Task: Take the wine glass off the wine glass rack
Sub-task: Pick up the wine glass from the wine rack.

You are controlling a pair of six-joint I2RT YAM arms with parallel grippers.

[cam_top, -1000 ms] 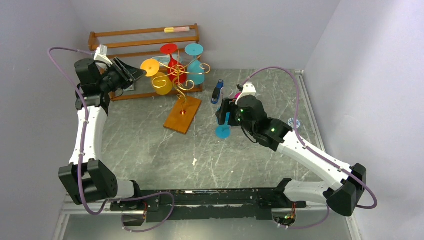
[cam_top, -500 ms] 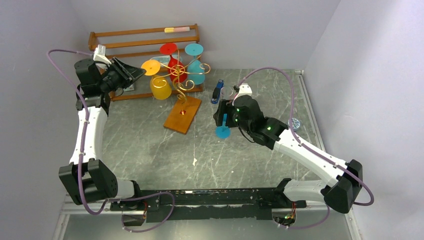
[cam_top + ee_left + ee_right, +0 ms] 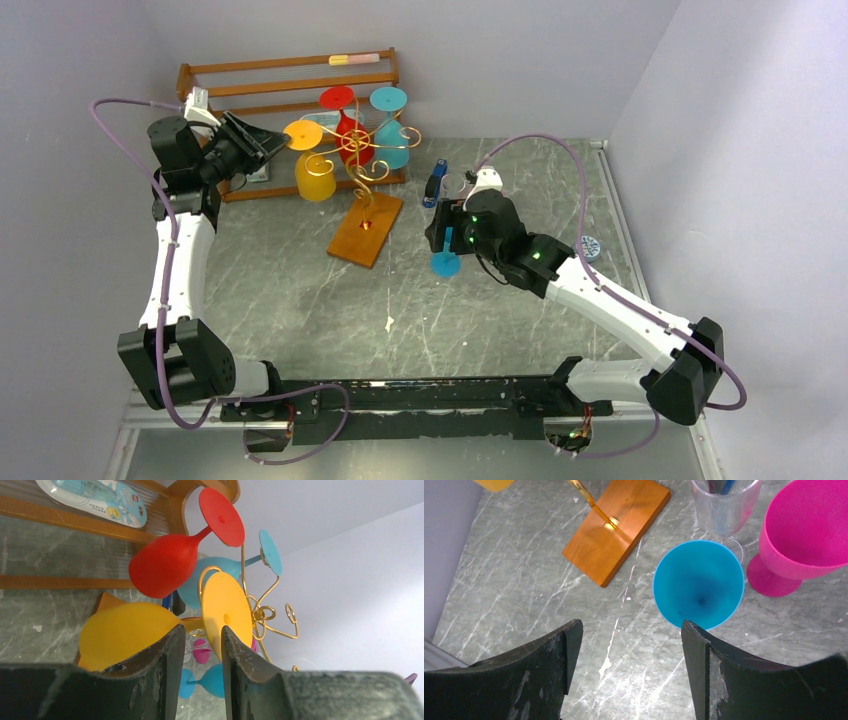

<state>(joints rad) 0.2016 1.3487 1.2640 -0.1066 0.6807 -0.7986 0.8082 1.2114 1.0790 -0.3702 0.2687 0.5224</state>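
Left wrist: left hand [image 3: 200, 630] part open at smooth yellow wine glass [image 3: 125, 630] foot by curly wire rack [image 3: 263, 614]; right hand [image 3: 630, 627] agape.

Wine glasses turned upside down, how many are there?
3: yellow glass at the left gripper, red glass and teal glass on the wine glass rack. None looks hidden.

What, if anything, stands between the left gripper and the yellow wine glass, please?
Nothing visible does: the left gripper already has its fingertips at the edge of the yellow wine glass's foot. On the way off, the gold scrolls of the wine glass rack and the red glass sit just behind it.
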